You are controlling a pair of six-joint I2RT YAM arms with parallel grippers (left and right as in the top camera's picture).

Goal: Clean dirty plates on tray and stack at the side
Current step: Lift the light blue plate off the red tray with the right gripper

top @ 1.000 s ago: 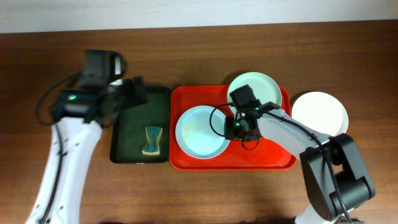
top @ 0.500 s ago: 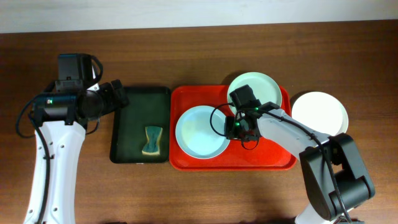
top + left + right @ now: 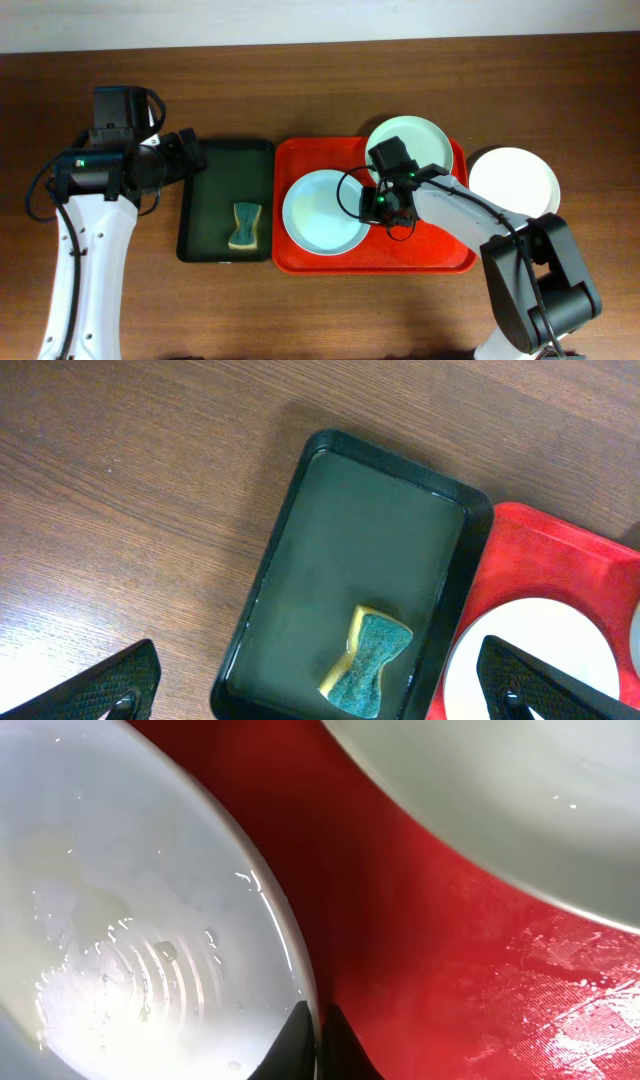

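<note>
A pale blue plate [image 3: 325,212] [image 3: 130,940], wet, lies at the left of the red tray [image 3: 430,245] [image 3: 430,950]. My right gripper [image 3: 372,207] [image 3: 318,1040] is shut on its right rim, one finger inside and one outside. A mint plate [image 3: 407,147] [image 3: 500,790] sits at the tray's back. A white plate [image 3: 513,181] rests on the table to the right of the tray. My left gripper [image 3: 195,153] [image 3: 322,695] hangs wide open over the left end of the dark green tray [image 3: 215,200] [image 3: 370,530], holding nothing.
A yellow and green sponge [image 3: 243,227] [image 3: 368,665] lies in the dark green tray, near its front. The green tray butts against the red tray's left side. Bare wooden table [image 3: 320,80] surrounds both trays.
My right gripper's jaws have closed onto the pale blue plate's rim. The left arm swung left from over the green tray, then stayed still.
</note>
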